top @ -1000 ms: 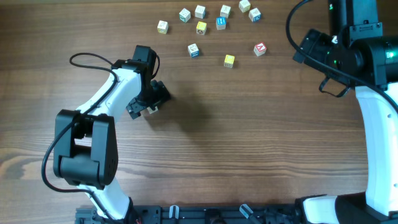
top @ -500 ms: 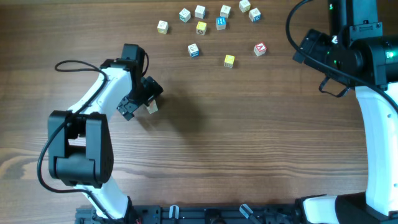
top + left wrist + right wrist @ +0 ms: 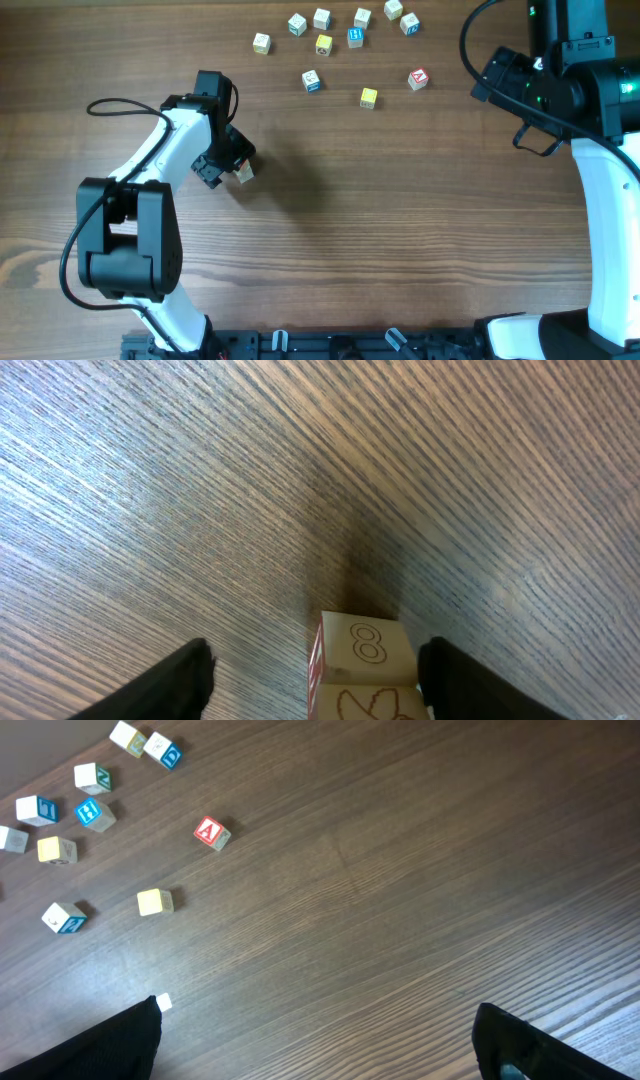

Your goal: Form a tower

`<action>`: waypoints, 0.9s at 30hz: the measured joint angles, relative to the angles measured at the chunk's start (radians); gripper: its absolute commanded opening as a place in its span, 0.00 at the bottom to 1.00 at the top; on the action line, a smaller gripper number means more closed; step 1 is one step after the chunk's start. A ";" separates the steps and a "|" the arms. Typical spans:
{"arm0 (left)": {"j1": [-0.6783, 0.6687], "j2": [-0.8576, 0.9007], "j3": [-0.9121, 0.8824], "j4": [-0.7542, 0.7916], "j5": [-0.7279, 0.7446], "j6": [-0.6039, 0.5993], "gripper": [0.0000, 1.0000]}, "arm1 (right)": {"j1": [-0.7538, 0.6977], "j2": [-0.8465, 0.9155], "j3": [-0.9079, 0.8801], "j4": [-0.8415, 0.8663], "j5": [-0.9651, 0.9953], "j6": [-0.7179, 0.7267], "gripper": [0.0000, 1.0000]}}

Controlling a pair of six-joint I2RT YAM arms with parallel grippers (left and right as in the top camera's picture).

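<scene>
The tower (image 3: 365,660) is a small stack of pale wooden cubes: a face with a figure "8" on top, a face with a red outline drawing under it, and a red side on the left. In the overhead view the tower (image 3: 244,172) stands left of the table's middle. My left gripper (image 3: 315,670) is open around it, with the right finger close against the cubes and a gap at the left finger (image 3: 185,678). From overhead, the left gripper (image 3: 230,166) sits just left of the stack. My right gripper (image 3: 325,1040) hangs wide open over bare wood at the right.
Several loose letter cubes (image 3: 323,44) lie scattered along the table's far edge. Among them are a red-and-white "A" cube (image 3: 418,78) and a yellow cube (image 3: 368,97). The right arm (image 3: 545,80) stands at the far right.
My left arm shifted slightly to the left and turned a little, and its jaws then narrowed around it. The right arm has not moved.
</scene>
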 measured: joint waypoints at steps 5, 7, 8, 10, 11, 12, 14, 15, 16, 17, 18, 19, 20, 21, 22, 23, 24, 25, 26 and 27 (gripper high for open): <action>0.000 0.000 0.000 0.000 0.000 0.000 0.63 | 0.000 0.000 0.000 0.000 0.000 0.000 1.00; 0.000 0.000 0.000 0.000 0.000 0.000 0.64 | 0.000 0.000 0.000 0.000 0.000 0.000 1.00; 0.000 0.000 0.000 0.000 0.000 0.000 0.66 | 0.000 0.000 0.000 0.000 0.000 0.000 1.00; 0.000 0.000 0.000 0.000 0.000 -0.001 0.76 | 0.000 0.000 0.000 0.000 0.000 0.000 1.00; 0.000 0.000 0.000 0.000 0.000 -0.002 0.82 | 0.000 0.000 0.000 0.000 0.000 0.000 1.00; 0.000 0.000 0.000 0.000 0.000 0.001 0.85 | 0.000 0.000 0.000 0.000 0.000 0.000 1.00; 0.000 0.000 0.000 0.000 0.005 -0.003 0.86 | 0.000 0.000 0.000 0.000 0.000 0.000 1.00; 0.000 0.000 0.000 0.000 0.011 -0.004 0.85 | 0.000 0.000 0.000 0.000 0.000 0.000 1.00; 0.000 0.000 0.000 0.001 0.018 -0.004 0.82 | 0.000 0.000 0.000 0.000 0.000 0.000 1.00; 0.000 0.000 0.000 0.001 0.023 -0.003 0.78 | 0.000 0.000 0.000 0.000 0.000 0.000 1.00; 0.000 0.000 0.000 0.003 0.026 -0.004 0.73 | 0.000 0.000 0.000 0.000 0.000 0.000 1.00; 0.000 0.000 0.000 0.005 0.031 -0.002 0.68 | 0.000 0.000 0.000 0.000 0.000 0.000 1.00; 0.000 0.000 0.000 0.007 0.034 -0.001 0.65 | 0.000 0.000 0.000 0.000 0.000 0.000 1.00; 0.000 0.000 0.000 0.011 0.035 -0.002 0.63 | 0.000 0.000 0.000 0.000 0.000 0.000 1.00; 0.000 0.000 0.000 0.013 0.037 -0.002 0.62 | 0.000 0.000 0.000 0.000 0.000 0.000 1.00; 0.000 0.000 0.000 0.013 0.037 -0.003 0.61 | 0.000 0.000 0.000 0.000 0.000 0.000 1.00; 0.000 0.000 0.000 0.018 0.037 -0.004 0.59 | 0.000 0.000 0.000 0.000 0.000 0.000 1.00; 0.000 0.000 0.000 0.019 0.037 -0.003 0.58 | 0.000 0.000 0.000 0.000 0.000 0.000 0.99; 0.000 0.000 0.000 0.019 0.037 -0.004 0.57 | 0.000 0.000 0.000 0.000 0.000 0.000 1.00; 0.000 0.000 0.000 0.019 0.037 -0.004 0.56 | 0.000 0.000 0.000 0.000 0.000 0.000 1.00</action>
